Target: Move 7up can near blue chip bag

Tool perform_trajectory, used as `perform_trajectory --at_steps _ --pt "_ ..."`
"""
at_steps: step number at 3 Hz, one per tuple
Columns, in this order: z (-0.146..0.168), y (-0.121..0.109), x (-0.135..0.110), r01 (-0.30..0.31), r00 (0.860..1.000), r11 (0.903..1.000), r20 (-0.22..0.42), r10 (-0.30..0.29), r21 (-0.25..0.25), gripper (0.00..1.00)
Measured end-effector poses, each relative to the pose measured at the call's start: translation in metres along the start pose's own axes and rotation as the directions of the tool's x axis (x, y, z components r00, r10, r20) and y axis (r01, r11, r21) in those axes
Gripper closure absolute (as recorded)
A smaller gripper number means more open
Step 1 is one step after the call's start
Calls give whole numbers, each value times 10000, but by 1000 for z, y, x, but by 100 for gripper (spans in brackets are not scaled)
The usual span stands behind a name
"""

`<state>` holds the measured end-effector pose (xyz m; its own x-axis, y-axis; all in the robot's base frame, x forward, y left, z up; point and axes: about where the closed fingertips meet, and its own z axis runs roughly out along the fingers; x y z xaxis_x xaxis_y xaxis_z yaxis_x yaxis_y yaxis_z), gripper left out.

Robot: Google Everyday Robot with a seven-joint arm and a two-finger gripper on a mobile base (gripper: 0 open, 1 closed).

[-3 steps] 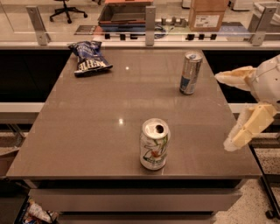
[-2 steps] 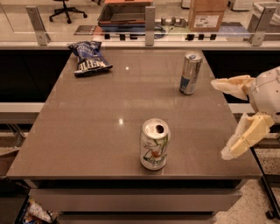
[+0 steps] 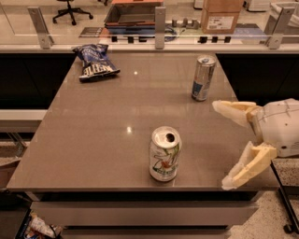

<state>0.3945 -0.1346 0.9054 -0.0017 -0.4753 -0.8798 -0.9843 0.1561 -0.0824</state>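
Note:
The 7up can, white-silver with green print and an opened silver top, stands upright near the front middle of the brown table. The blue chip bag lies at the table's far left corner. My gripper is at the table's right front edge, to the right of the 7up can and apart from it. Its two cream fingers are spread wide and hold nothing.
A taller slim silver-and-blue can stands at the table's far right. A glass rail with metal posts runs behind the table. A cardboard box and an office chair are beyond it.
My gripper has moved left and slightly down, closer to the 7up can. The cans and the bag have not moved.

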Motion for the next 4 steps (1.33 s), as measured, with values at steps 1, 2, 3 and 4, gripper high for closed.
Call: perform_trajectory --at_steps 1,2,3,4 --pt "18 6 -1 -29 9919 10000 1271 33 -35 0" --pt "38 7 -11 116 9701 9998 2426 -67 -189 0" --pt "57 10 -24 306 9544 9985 2982 -157 -454 0" --pt "72 17 -30 368 9557 9977 2936 -186 -566 0"
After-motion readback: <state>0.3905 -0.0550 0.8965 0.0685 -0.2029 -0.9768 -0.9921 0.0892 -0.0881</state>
